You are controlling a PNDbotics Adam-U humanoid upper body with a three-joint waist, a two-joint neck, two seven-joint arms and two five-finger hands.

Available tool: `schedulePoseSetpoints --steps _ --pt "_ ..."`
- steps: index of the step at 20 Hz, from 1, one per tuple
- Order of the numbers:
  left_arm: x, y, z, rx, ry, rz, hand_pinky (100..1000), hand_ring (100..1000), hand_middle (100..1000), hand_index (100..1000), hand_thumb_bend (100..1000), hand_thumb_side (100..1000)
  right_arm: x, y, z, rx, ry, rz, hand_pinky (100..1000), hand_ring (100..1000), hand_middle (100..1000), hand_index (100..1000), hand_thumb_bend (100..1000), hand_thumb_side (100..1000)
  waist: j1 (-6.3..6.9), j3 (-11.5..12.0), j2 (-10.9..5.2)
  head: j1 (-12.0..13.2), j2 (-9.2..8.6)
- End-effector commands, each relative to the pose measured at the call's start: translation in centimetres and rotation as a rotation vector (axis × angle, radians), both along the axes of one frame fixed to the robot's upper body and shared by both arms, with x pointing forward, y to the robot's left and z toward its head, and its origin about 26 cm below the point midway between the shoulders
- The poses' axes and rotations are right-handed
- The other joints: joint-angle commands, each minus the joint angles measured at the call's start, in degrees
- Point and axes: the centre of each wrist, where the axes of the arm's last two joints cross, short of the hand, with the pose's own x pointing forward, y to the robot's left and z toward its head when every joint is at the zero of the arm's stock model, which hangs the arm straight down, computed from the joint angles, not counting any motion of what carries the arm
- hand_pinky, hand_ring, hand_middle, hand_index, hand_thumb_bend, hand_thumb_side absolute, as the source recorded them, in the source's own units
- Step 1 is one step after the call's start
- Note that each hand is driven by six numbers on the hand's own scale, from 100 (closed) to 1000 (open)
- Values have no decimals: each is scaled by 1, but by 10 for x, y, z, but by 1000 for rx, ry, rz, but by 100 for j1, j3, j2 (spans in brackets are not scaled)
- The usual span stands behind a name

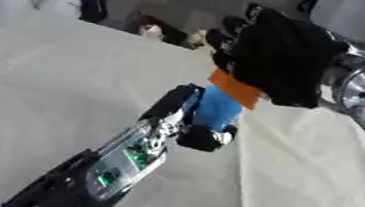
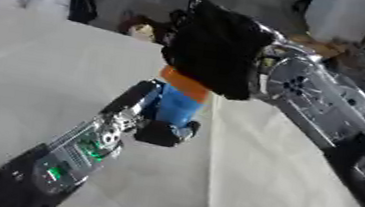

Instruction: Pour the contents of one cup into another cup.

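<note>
A blue cup (image 1: 218, 109) stands held in my left hand (image 1: 204, 136), whose fingers curl round its lower part. Directly above it an orange cup (image 1: 236, 88) is tipped, mouth down toward the blue cup's rim, and only its lower edge shows. My right hand (image 1: 279, 55), black, wraps over the orange cup from above and hides most of it. Both cups hang over the cloth-covered table (image 1: 47, 87). What is inside either cup cannot be seen.
The table's far edge (image 1: 99, 26) runs across the top left, with floor and a standing person beyond it. My right forearm (image 2: 327, 107) fills the right side. My left forearm (image 1: 111, 167) crosses the lower left.
</note>
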Motion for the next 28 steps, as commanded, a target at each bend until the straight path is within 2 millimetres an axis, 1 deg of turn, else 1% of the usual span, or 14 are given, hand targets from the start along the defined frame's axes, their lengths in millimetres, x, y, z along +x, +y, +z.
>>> schedulePoseSetpoints --steps 1,3,5,8,11,12,13,15,17,20,24,26,28 --pt "-2 -3 11 -18 -34 -11 222 354 509 335 100 276 8 -13 9 154 8 -21 292 566 675 644 100 454 -24 -5 -186 1 -74" --pt "-2 -3 11 -19 -36 -12 222 355 509 335 100 274 15 -20 7 312 93 -28 277 505 580 630 100 475 -14 -9 -175 -8 -77" --pt "-2 -2 12 -19 -41 -11 222 355 509 335 100 267 20 -27 8 515 211 -38 257 455 489 590 100 478 -1 -11 -167 -13 -77" --pt "-2 -1 13 -16 -61 -9 222 355 509 334 100 261 23 -37 12 786 384 -55 240 403 409 550 100 467 16 -14 -155 -20 -81" --pt "-3 0 13 -10 -84 -10 222 355 510 334 100 262 21 -47 16 984 492 -49 229 364 357 519 100 448 37 -24 -137 -11 -85" --pt "-3 0 13 -8 -90 -10 222 355 510 334 100 262 19 -50 18 1034 520 -43 229 364 357 519 100 448 40 -26 -132 -10 -86" --pt "-3 1 14 -7 -96 -9 222 355 510 334 100 263 19 -52 19 1079 542 -40 223 345 330 502 100 429 47 -29 -126 -9 -88" --pt "-4 2 15 -4 -120 -8 222 355 510 334 100 264 17 -60 21 1199 589 -31 222 335 315 491 100 415 64 -35 -111 -10 -97" --pt "-5 4 17 -2 -149 -5 222 356 510 334 100 266 15 -67 23 1311 620 -15 236 323 299 477 100 392 82 -39 -95 -15 -105" --pt "-7 9 19 5 -193 5 221 356 510 333 100 268 14 -78 23 1498 665 13 252 309 279 459 100 337 119 -45 -71 -47 -126" --pt "-9 21 24 -8 -277 15 227 358 515 330 100 282 12 -93 22 1744 685 84 253 309 275 451 100 288 161 -57 -43 -151 -142" --pt "-10 30 28 -43 -342 14 231 362 516 332 100 296 10 -99 19 1834 682 131 256 312 276 450 100 268 186 -64 -29 -196 -157" --pt "-9 40 28 -64 -399 14 237 366 519 336 100 298 10 -103 12 1904 691 167 267 319 276 449 100 251 210 -72 -14 -225 -181"
